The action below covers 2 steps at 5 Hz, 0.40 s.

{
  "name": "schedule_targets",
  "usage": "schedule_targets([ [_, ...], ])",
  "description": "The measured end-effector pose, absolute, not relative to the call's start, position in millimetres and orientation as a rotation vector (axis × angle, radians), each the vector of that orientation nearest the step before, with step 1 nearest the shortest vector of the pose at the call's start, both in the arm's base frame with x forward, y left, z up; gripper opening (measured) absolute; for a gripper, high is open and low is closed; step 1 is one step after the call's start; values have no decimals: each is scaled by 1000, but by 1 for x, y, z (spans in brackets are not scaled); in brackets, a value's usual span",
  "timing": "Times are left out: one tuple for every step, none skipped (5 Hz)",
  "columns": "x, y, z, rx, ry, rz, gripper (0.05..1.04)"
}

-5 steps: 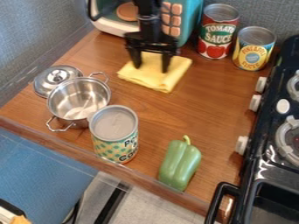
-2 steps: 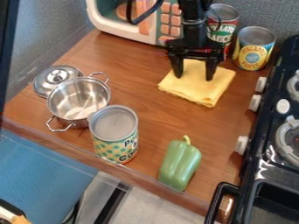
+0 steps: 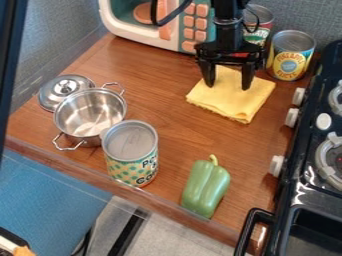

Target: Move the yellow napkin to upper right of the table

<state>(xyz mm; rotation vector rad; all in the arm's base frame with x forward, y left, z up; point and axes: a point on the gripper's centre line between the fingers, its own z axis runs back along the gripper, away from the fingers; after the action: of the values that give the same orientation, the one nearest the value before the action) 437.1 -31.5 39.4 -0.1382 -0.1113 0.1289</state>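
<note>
Hanging with its two fingers well apart, the black pincer (image 3: 228, 86) is open over the far part of the yellow napkin (image 3: 234, 102); the soft, folded cloth lies flat on the wood-grained table (image 3: 153, 75), toward its upper right, directly below the pincer and reaching out in front of it, its near edge slightly ragged; whether the tips touch the cloth is hard to tell from this slant. Behind the pincer, the red tomato can (image 3: 259, 35) is partly hidden by the arm (image 3: 228, 32); the yellow-labelled can (image 3: 289, 57) stands upright just beside it; the smooth plastic toy microwave (image 3: 127, 25) is cut off by the top edge, as is the arm, and the glossy black stove (image 3: 304, 185) by the right edge. A shiny, round metal pot (image 3: 87, 122) with looped handles sits beside its knobbed lid (image 3: 50, 95); a cylindrical can (image 3: 130, 142) with a patterned label hides part of the pot's side; nearer the front lies a smooth, ridged green pepper (image 3: 205, 187).
</note>
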Motion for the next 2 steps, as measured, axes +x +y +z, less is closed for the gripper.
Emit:
schedule_targets([
  [437, -30, 39, -122, -112, 127, 1001],
  [437, -33, 68, -80, -176, 106, 1001],
])
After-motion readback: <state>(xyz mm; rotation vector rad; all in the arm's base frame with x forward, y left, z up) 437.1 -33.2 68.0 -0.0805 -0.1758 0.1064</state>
